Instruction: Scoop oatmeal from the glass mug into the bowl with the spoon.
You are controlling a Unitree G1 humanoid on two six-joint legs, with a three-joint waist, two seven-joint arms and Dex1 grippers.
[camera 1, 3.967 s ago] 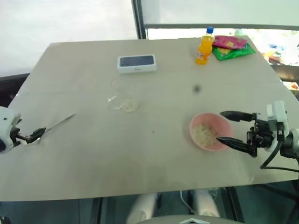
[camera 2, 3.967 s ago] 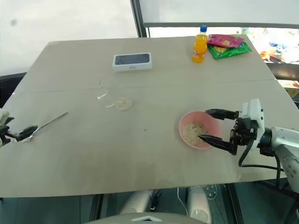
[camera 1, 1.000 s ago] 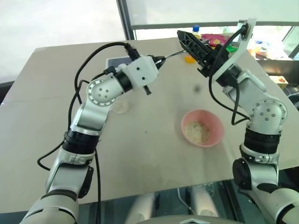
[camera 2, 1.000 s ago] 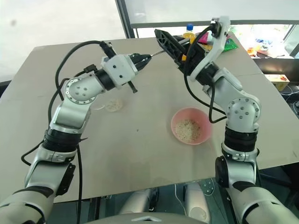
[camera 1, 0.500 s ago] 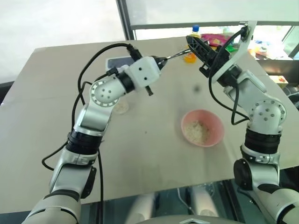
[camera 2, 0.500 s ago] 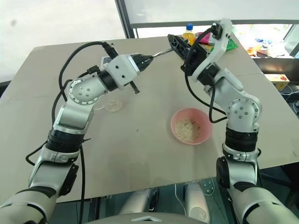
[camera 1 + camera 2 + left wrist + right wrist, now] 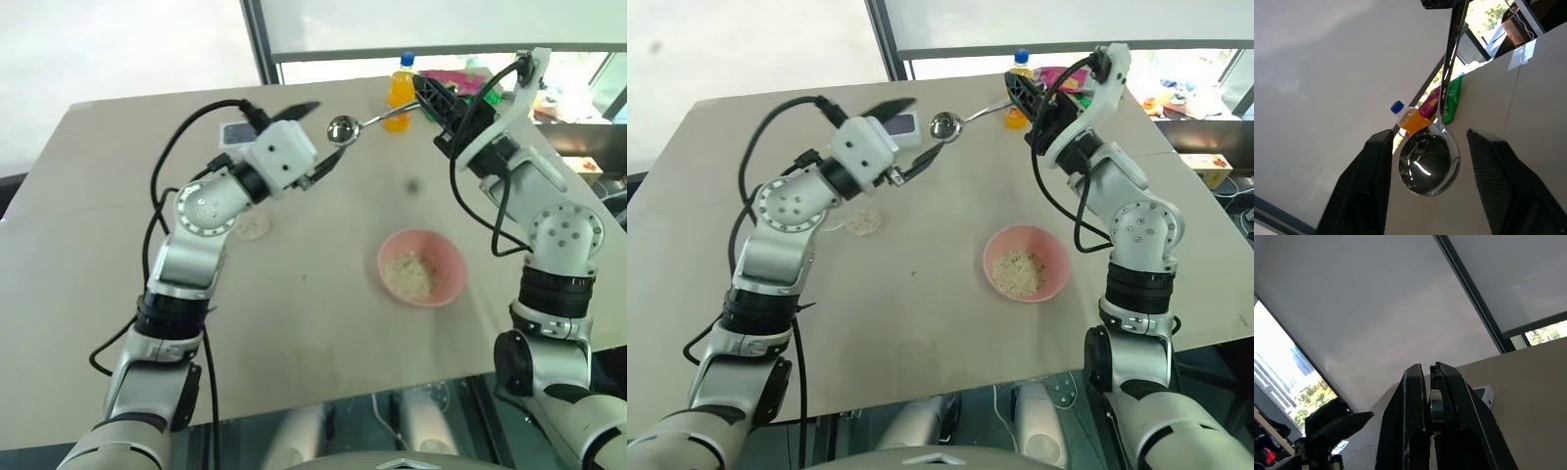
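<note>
A second ago the left gripper pinched one end of the spoon while the right gripper stood open around the other. Now the spoon has changed hands: the right arm has drawn off toward the upper right of the frame with the handle clamped between its shut fingers, and the left gripper has let go, its jaws spread wide on either side of the spoon's round bowl without touching it. The left wrist view shows the shiny spoon bowl hanging free between the two black fingers.

The table fills most of the frame. On it, right of centre, sits the bowl, pink, already holding a pale heap of oatmeal. The mug, left of centre and partly behind the left arm, is hard to make out; a small patch of oats shows at its bottom, so some is left to move. A white box lies at the upper left behind the left arm, and an orange bottle stands at the top edge, just behind the spoon's handle.

The spoon is held high in the air, well apart from both mug and bowl, and looks empty. As I judge it, the handover is done and at least one load is in the bowl. Left to do: carry the spoon down to the mug, dip, lift, and tip into the bowl.
</note>
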